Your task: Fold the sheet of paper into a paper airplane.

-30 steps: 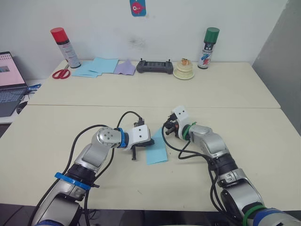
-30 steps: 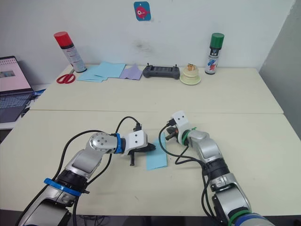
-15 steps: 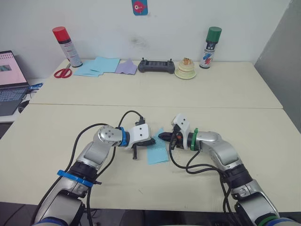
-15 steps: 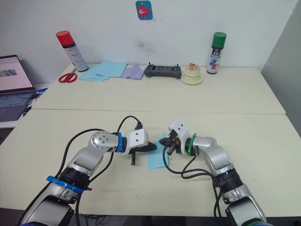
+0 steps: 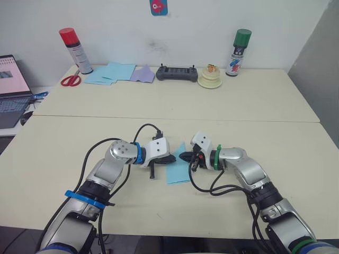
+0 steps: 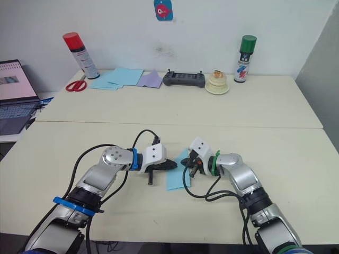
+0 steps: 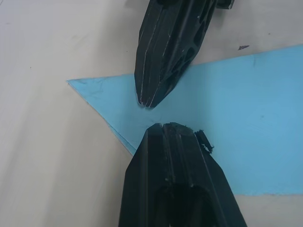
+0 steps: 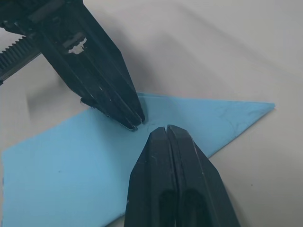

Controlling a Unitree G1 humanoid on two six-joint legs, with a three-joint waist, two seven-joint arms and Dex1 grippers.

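- While the sheet of paper (image 5: 178,169) is lying flat around the middle of the table (image 5: 159,111), both grippers are pressing their tips down on its pointed end.
- The left gripper (image 7: 163,127) is keeping its jaws pressed together, with nothing pinched between them.
- The right gripper (image 8: 166,128) is also keeping its jaws pressed together, and its tip is almost touching the left one.
- If one tip is sliding sideways, the thin paper could be dragging along and the fold could be going crooked.
- If the tips are pushing too hard, the pointed corner could be crumpling or tearing.
- If the two tips are bumping, one could be slipping off the paper.
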